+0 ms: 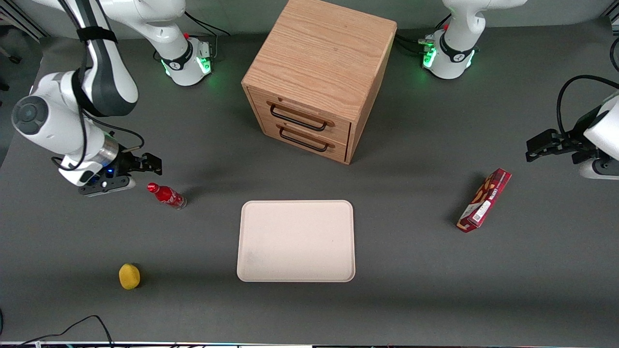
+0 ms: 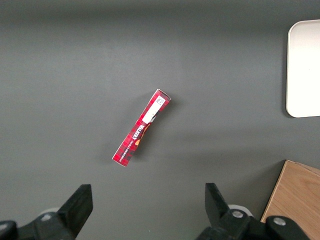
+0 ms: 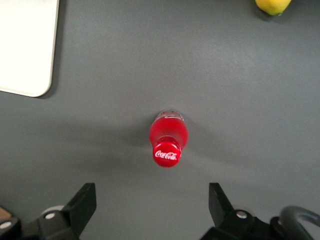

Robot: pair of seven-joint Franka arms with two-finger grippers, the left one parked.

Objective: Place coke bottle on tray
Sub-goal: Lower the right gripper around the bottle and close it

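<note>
The gripper (image 1: 154, 165) hovers just beside the upright coke bottle (image 1: 167, 195), jaws wide and empty; an off-centre descent could topple it, rolling away from the tray (image 1: 296, 240)

The setting was a robotics laboratory test cell. A dark grey table (image 1: 411, 270) carried two white arms bolted at their bases (image 1: 186, 63), each base showing green status lights, with black cables running from them. The working arm's gripper (image 1: 138, 169) hung near the table at that arm's end, its fingers spread apart. Unrelated test props were laid out apart from one another: a wooden drawer cabinet (image 1: 314, 72), a cream tray (image 1: 296, 240), a coke bottle (image 1: 167, 195), a red snack box (image 1: 484, 200) and a lemon (image 1: 129, 276).
</note>
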